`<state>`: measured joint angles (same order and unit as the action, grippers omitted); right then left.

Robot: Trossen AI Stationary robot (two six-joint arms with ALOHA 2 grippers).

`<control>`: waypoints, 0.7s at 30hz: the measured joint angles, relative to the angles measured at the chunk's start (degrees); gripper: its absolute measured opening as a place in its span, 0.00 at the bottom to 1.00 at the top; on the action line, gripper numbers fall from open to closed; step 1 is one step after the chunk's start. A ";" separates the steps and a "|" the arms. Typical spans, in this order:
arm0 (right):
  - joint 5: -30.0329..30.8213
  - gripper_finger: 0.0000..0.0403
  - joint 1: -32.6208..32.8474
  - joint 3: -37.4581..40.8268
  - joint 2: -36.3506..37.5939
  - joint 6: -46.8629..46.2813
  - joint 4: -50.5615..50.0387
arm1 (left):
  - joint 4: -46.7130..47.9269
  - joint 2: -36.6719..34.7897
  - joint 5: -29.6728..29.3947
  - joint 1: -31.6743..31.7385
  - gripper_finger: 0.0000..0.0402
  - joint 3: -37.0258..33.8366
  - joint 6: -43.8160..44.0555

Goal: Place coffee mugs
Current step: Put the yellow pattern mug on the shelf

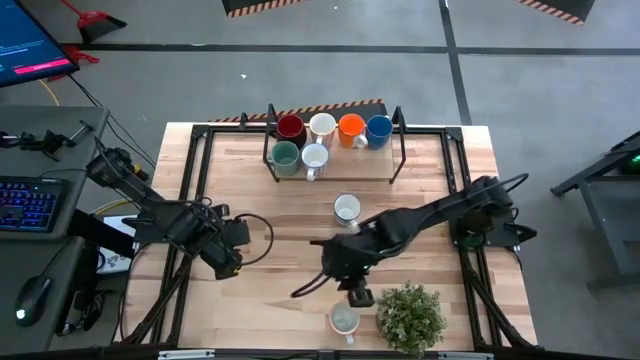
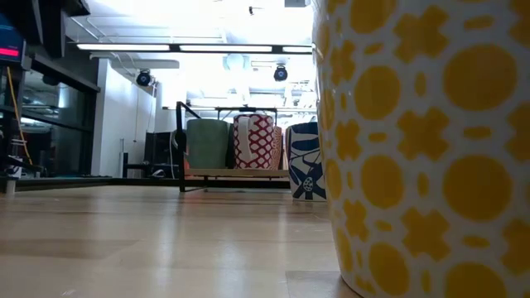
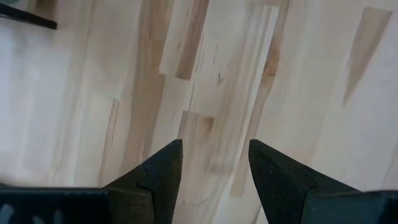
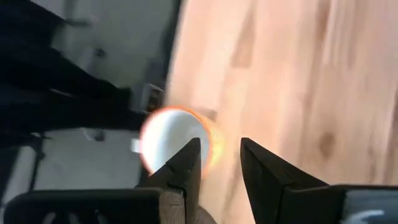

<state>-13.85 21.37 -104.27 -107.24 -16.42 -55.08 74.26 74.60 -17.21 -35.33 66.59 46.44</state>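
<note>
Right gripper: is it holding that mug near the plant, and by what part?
Nothing held. The right gripper is open above the white mug, fingers apart well clear of its rim, not closed on it.

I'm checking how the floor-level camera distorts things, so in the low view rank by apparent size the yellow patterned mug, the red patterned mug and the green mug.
1. Yellow patterned mug, by far the largest, only because it sits right at the camera.
2. Red patterned mug and green mug look about alike on the far rack; no ranking between them.

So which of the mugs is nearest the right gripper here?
The white mug at the table's front edge, beside the potted plant. The right gripper hangs open above it; the other loose mug stands farther off.
</note>
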 joint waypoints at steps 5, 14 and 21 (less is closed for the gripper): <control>1.80 0.24 0.17 -6.39 -6.29 -0.05 -6.66 | -2.13 0.03 -0.04 0.06 0.43 -1.34 1.05; 0.36 0.41 1.81 -7.27 -11.14 -3.22 -9.15 | -1.78 0.12 -0.07 0.06 0.43 -1.34 1.91; 1.17 0.51 5.19 -7.25 -12.11 -4.06 -8.59 | -0.19 0.12 -0.11 0.06 0.43 -1.34 1.44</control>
<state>-12.68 26.56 -111.53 -119.35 -20.48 -63.67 74.06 74.72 -17.32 -35.27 65.25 47.88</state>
